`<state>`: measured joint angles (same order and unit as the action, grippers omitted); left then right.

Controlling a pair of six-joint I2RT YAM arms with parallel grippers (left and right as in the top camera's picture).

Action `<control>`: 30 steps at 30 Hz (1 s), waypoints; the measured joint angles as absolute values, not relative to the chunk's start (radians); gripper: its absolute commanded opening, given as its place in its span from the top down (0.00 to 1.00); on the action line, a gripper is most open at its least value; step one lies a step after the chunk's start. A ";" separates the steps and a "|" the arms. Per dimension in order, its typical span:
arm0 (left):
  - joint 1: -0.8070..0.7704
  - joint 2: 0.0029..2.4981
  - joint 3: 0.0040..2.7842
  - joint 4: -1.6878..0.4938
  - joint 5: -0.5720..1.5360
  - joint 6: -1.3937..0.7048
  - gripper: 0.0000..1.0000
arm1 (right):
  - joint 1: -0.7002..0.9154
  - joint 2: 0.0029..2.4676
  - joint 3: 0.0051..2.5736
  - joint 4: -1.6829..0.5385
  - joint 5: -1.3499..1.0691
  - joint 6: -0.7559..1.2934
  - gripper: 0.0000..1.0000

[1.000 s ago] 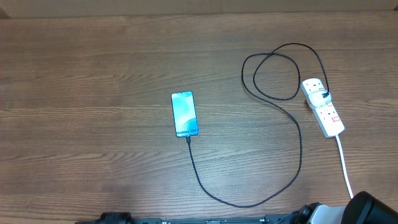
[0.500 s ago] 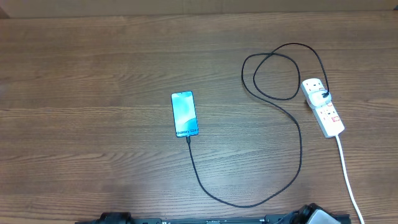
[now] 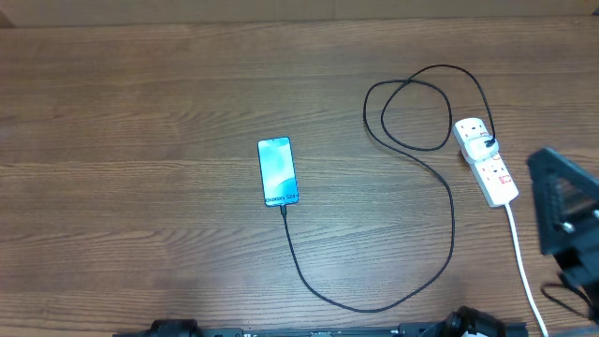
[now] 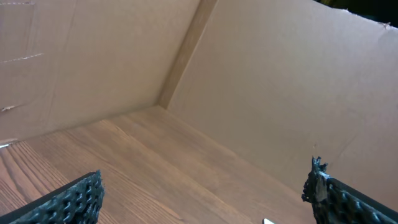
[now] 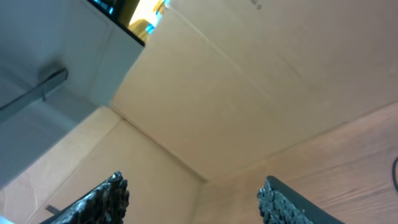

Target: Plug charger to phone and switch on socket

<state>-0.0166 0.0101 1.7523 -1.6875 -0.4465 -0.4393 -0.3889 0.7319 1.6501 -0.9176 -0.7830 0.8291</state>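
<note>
The phone [image 3: 278,171] lies flat mid-table, its light blue screen up. The charger [image 3: 453,225], a thin black cable, meets the phone's near end, curves right and loops back to a white plug head [image 3: 483,140] sitting in the socket [image 3: 494,183], a white power strip with red switches. My right arm's dark head [image 3: 564,215] hangs just right of the socket, apart from it. In the right wrist view my right gripper [image 5: 194,190] is open and empty, facing cardboard walls. My left gripper [image 4: 202,186] is open wide over bare wood, holding nothing.
Cardboard walls [image 4: 280,81] enclose the table's far side. The socket's white cord [image 3: 520,257] runs to the near edge under my right arm. The arm bases [image 3: 173,329] sit along the near edge.
My right arm has come down and in from beyond the right edge and now hangs beside the socket, its jaws wider apart. Phone, charger and socket have not moved.
</note>
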 measured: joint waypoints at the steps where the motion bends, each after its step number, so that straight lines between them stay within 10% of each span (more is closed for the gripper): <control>1: -0.017 0.010 1.752 -1.688 -0.446 -0.439 0.01 | -0.384 0.710 1.589 -0.902 -0.781 0.828 0.26; 10: -0.017 0.010 1.752 -1.688 -0.446 -0.439 0.00 | -0.257 0.560 1.247 -0.732 -0.774 0.762 0.15; 30: -0.017 0.010 1.752 -1.686 -0.411 -0.459 0.01 | -0.169 0.067 1.317 -0.699 -0.759 0.474 0.00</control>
